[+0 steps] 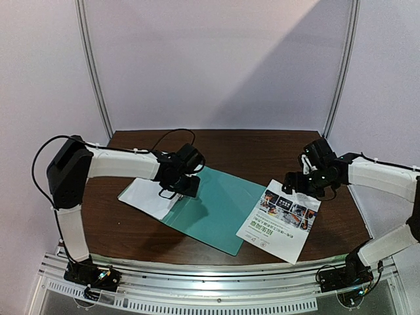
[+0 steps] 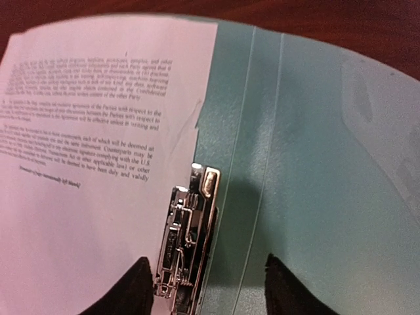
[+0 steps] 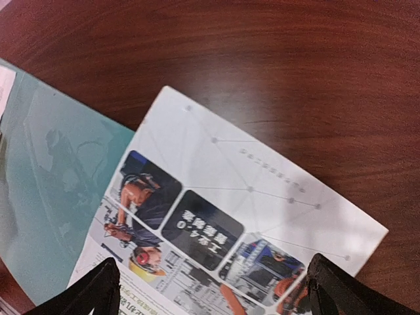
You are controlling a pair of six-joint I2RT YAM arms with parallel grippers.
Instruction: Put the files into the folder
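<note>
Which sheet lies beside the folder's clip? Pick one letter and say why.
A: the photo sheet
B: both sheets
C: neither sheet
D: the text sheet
D: the left wrist view shows the text sheet right beside the clip, while the top view shows the photo sheet away at the folder's right edge.

Folder (image 1: 216, 207) on table (image 1: 262, 154) centre; text sheet (image 1: 147, 197) on its left part; photo sheet (image 1: 279, 226) at right, overlapping folder edge.
</note>
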